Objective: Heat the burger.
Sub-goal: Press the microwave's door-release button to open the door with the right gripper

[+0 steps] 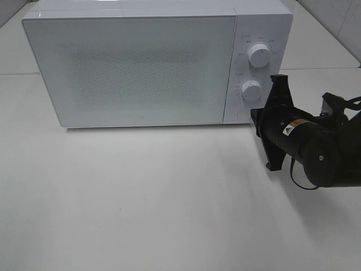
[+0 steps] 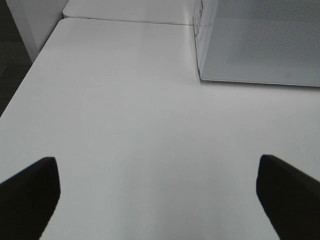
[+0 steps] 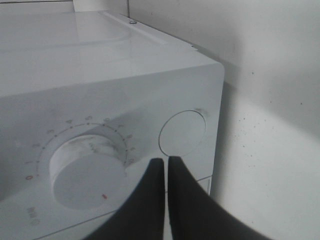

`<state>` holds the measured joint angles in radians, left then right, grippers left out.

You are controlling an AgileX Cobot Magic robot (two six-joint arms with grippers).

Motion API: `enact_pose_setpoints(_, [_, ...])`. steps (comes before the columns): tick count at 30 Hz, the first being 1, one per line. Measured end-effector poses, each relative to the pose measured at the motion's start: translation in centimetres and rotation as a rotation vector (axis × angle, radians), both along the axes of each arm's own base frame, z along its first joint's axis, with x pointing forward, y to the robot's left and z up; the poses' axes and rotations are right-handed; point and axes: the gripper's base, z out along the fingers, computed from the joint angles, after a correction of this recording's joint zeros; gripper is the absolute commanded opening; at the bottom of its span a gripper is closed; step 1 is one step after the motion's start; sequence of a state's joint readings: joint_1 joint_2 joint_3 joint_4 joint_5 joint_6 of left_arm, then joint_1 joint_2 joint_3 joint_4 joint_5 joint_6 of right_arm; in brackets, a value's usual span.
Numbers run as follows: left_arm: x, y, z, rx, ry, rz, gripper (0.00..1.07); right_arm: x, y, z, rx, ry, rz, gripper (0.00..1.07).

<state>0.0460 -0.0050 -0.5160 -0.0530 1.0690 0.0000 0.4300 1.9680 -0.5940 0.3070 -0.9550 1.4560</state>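
The burger is out of view; the white microwave has its door shut and its frosted window shows nothing inside. My right gripper is shut with nothing in it. Its tips sit just in front of the control panel, between the lower knob and a round button. In the exterior high view the black right arm reaches toward the panel's lower right corner, below the two knobs. My left gripper is open over bare table, with a front corner of the microwave ahead of it.
The white table stretches in front of the microwave. Its left edge drops to a dark floor. A white wall stands close beside the microwave's right side.
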Motion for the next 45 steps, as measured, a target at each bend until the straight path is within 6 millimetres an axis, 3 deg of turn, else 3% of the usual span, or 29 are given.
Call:
enact_pose_setpoints(19, [0.0,0.0,0.0,0.0,0.0,0.0,1.0,3.6,1.1,-3.0,0.009,0.025,-0.07,0.0])
enact_pose_setpoints(45, [0.0,0.0,0.0,0.005,0.0,-0.003,1.0,4.7,1.8,-2.6,0.002,-0.04,-0.137,0.0])
